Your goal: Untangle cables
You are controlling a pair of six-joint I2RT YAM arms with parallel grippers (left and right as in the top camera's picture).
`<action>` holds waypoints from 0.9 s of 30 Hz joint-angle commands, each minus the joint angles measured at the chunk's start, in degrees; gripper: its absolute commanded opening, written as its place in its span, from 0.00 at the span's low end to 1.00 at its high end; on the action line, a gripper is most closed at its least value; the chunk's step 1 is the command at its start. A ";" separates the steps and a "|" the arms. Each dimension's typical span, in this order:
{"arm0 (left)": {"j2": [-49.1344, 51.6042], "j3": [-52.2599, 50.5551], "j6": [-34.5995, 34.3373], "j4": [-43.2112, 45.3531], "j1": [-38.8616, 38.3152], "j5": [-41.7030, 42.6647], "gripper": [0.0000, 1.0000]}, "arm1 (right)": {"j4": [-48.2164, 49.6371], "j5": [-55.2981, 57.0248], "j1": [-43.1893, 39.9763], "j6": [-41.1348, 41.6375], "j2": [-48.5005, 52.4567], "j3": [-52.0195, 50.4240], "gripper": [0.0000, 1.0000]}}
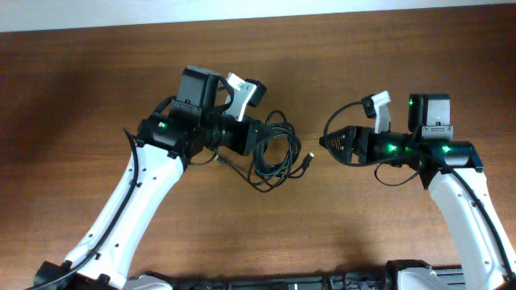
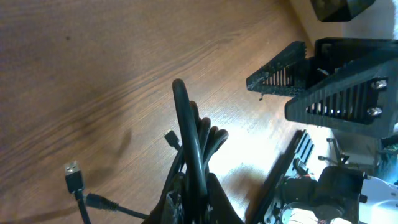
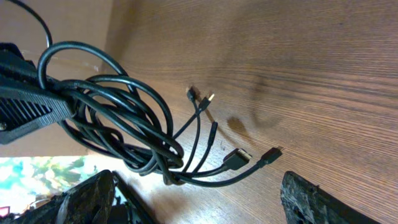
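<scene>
The cables (image 1: 276, 155) are a bundle of thin black cords looped together at mid-table. My left gripper (image 1: 260, 138) is shut on the bundle's left side. In the left wrist view the loops (image 2: 188, 127) rise out of the closed jaws (image 2: 198, 194), and a USB plug (image 2: 73, 176) hangs to the left. My right gripper (image 1: 327, 143) is open and empty, just right of the bundle. In the right wrist view its wide-apart fingers (image 3: 199, 202) sit below the loose plug ends (image 3: 237, 158) and the loops (image 3: 124, 118).
The wooden table (image 1: 97, 89) stretches around both arms. A pale wall edge runs along the far side (image 1: 242, 10). The right arm's fingers show in the left wrist view (image 2: 323, 74), close to the held loops.
</scene>
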 commanded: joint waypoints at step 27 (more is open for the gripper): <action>-0.44 3.19 21.29 -2.45 -2.71 16.92 0.00 | 6.47 -13.92 12.13 -39.43 9.29 0.48 0.43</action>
